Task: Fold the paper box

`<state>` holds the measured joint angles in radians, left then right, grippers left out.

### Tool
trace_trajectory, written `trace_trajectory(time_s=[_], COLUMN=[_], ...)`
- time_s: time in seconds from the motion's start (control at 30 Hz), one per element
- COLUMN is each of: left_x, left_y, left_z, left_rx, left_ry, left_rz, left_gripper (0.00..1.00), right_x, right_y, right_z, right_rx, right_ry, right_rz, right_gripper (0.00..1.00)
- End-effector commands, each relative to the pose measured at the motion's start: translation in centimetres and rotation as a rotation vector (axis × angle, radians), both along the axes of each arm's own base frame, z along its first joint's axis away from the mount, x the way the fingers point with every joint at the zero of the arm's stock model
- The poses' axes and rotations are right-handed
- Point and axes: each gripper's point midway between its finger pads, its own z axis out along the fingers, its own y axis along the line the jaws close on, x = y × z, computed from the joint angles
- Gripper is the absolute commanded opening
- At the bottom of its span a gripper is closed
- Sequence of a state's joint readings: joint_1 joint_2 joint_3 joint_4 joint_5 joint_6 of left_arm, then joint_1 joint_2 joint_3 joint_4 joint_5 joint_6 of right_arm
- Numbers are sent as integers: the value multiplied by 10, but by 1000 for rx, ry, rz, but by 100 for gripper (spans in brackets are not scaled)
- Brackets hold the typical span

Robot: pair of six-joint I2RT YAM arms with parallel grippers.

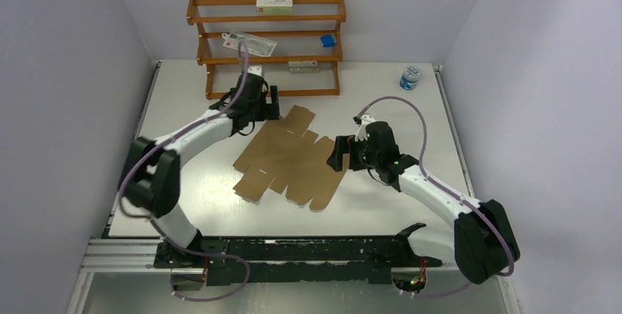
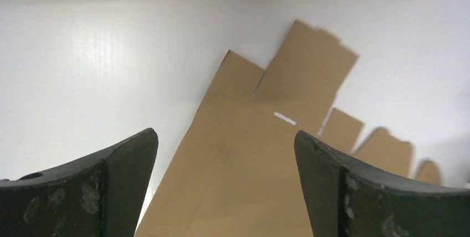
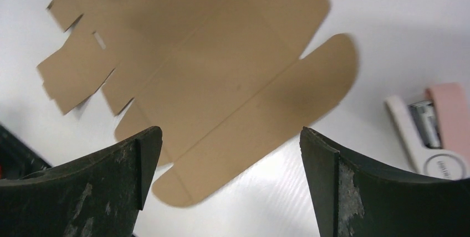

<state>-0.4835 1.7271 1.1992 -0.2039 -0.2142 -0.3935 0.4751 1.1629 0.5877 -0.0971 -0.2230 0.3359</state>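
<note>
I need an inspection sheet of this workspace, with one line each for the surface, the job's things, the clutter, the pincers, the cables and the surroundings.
Surface: white table; no spills seen.
Job's things: paper box lies in the middle as a flat, unfolded sheet, flaps spread.
Clutter: wooden rack at the far edge, holding cartons and a blue item; jar at the far right; pink-and-white item beside the sheet.
Pincers: left pincer open over the sheet's far left end; right pincer open over its right side; both hold nothing.
Cables: purple cables loop along both arms; none lies on the sheet.
Surroundings: plain pale walls; black beam and wired electronics along the front edge.
</note>
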Motion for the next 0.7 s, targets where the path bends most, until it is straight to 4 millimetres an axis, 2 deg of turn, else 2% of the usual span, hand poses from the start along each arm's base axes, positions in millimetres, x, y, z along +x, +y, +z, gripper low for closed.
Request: trace_trajectory(time_s=[0.0,0.07,0.2,0.3,0.5,0.67], left_x=[-28,-48,-91,-118,-158,-189], left_y=[21,23,34,44,71,82], left_z=[31,31,14,4,-2,-18], left_rx=[-44,-97,-167,-170,-158,-192], left_ry=[-37,-18,63,125,159,217], left_rz=[91,95,132,145,214,268], left_gripper=[98,98,98,98,98,98], right_x=[27,31,42,50,64,76], right_y=[-5,-3,-7,-27,-66,-94], right_z=[-4,-11,-30,-41,-43,-48], right_rx=[-23,-26,-38,-76,-130,-135], right_ry=[-33,-16,6,2,-31,-15], right_rz=[-27,-30,-68,-151,-312,-447], right_gripper=[100,100,100,100,100,100])
